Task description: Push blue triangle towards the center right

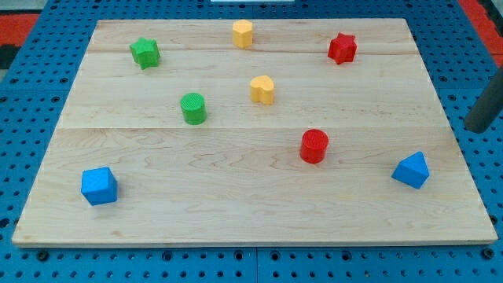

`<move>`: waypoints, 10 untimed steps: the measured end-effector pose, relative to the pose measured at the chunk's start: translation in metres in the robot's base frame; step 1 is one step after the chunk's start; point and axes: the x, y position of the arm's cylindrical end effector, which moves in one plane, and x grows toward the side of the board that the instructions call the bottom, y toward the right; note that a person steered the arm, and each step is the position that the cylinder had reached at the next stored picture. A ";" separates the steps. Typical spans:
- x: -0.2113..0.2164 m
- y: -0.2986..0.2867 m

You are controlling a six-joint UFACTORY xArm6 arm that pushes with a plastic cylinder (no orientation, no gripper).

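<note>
The blue triangle [412, 170] lies on the wooden board [236, 196] near the view's bottom right corner. My rod enters from the view's right edge, and my tip [475, 128] is just off the board's right edge, over the blue pegboard. The tip is up and to the right of the blue triangle and does not touch it.
A red cylinder [313, 146] stands left of the blue triangle. A red star [342, 48], a yellow hexagon [243, 34] and a green star [145, 53] are near the top. A yellow heart [262, 90] and a green cylinder [193, 108] are mid-board. A blue cube [99, 186] is at bottom left.
</note>
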 end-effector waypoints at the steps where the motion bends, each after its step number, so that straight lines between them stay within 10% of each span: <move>1: 0.001 0.000; 5: 0.017 0.007; 7: 0.102 0.004; 10: 0.099 -0.156</move>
